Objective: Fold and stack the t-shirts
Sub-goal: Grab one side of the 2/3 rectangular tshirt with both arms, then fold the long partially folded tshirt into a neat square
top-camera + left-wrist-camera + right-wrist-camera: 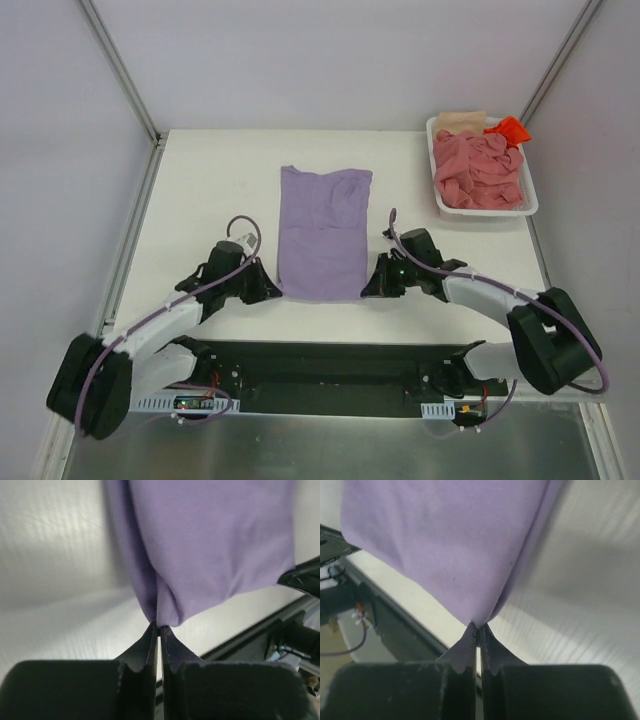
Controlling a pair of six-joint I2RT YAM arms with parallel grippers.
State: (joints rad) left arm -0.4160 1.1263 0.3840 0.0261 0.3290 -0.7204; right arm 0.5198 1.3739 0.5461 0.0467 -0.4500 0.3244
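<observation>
A lavender-purple t-shirt [322, 232] lies folded lengthwise into a long strip in the middle of the table. My left gripper [272, 290] is shut on its near left corner [165, 612], pinching the cloth at the fingertips. On the other side my right gripper [368, 289] is shut on the near right corner [479, 615] in the same way. More t-shirts, salmon-pink [480, 172], beige [461, 121] and orange-red [509, 129], sit bunched in the basket at the back right.
The white plastic basket [529, 205] stands at the table's back right corner. A black base plate [320, 375] runs along the near edge between the arms. Metal frame posts [120, 70] rise at the back corners.
</observation>
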